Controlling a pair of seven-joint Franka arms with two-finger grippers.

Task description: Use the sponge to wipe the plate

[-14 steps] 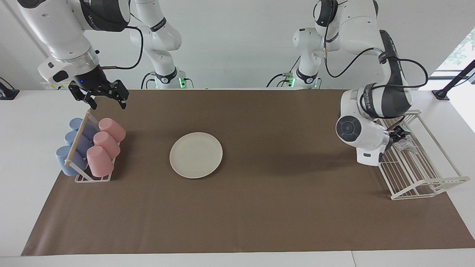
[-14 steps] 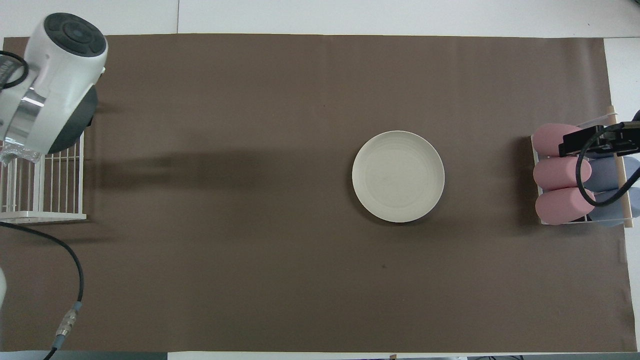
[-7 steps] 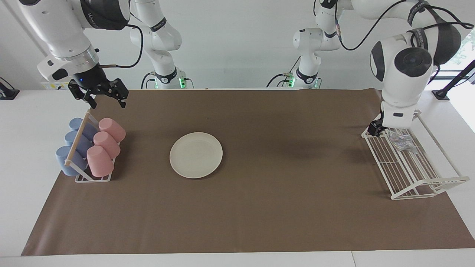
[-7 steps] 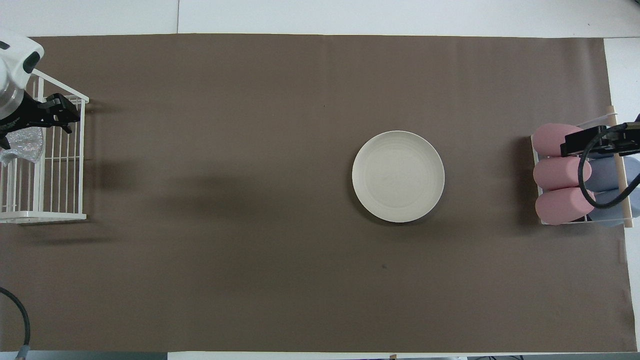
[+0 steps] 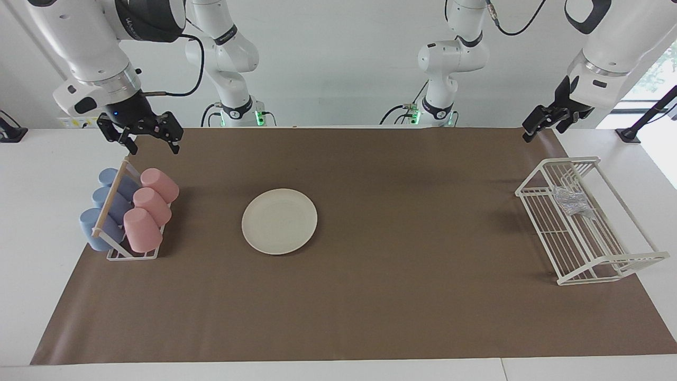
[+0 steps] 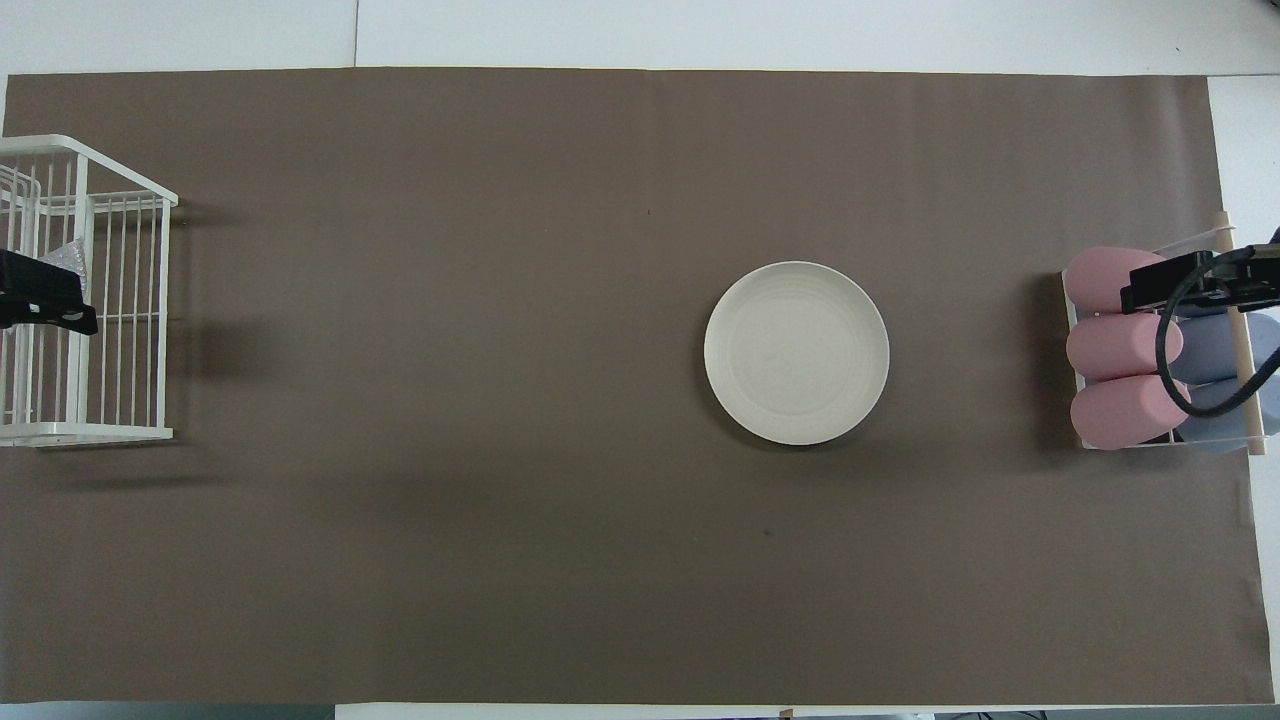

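Note:
The cream plate [image 5: 279, 221] lies flat on the brown mat, toward the right arm's end; it also shows in the overhead view [image 6: 796, 352]. The silvery mesh sponge [image 5: 570, 200] lies in the white wire rack [image 5: 592, 248] at the left arm's end. In the overhead view the sponge [image 6: 62, 258] is partly covered by my left gripper [image 6: 40, 300]. My left gripper [image 5: 545, 127] is open and empty, raised high above the mat's edge beside the rack. My right gripper [image 5: 152, 142] is open and empty, up over the cup rack's end.
A rack [image 5: 113, 241] holds several pink cups [image 5: 142, 228] and blue cups [image 5: 95, 225] lying on their sides at the right arm's end. It also shows in the overhead view [image 6: 1240, 360]. The brown mat [image 5: 396, 296] covers most of the table.
My left arm has lifted up and away from the wire rack, back toward its base, and its gripper is empty. The sponge stays in the rack. The right arm has not moved.

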